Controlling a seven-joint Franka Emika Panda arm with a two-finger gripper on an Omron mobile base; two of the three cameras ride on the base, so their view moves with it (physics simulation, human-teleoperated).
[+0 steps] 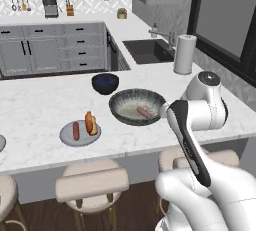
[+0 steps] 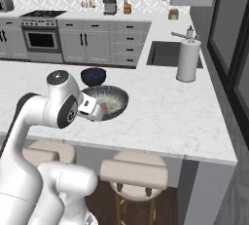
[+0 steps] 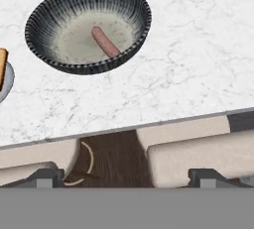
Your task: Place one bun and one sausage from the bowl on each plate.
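Bowl [image 3: 88, 27] with one sausage [image 3: 105, 41] near the counter edge [image 3: 124, 126], bare marble alongside; fingers [image 3: 126, 177] apart, empty.

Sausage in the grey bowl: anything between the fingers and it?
Nothing visible. In the hand view the sausage lies alone and uncovered in the bowl; between it and the open fingers are only bare counter and the stools below its edge.
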